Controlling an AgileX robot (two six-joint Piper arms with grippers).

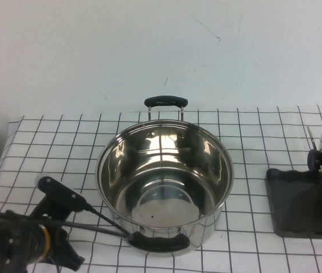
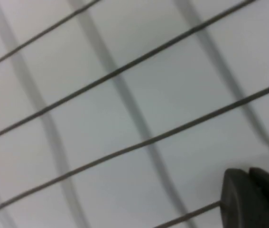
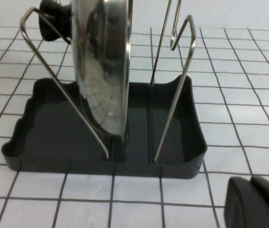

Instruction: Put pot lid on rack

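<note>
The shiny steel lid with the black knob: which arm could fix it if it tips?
Right. The shiny domed steel lid stands on edge in the dark grey wire-barred rack directly before the right tool; the left tool sits near-left of the pot.

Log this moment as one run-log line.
pot lid: upright in rack | pot: open, centre | left gripper: near-left of pot | right gripper: facing rack

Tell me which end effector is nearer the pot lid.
Right. The pot lid stands on edge in the rack, directly before the right end effector. The left end effector sits at the table's near-left corner, with the pot between it and the lid.
</note>
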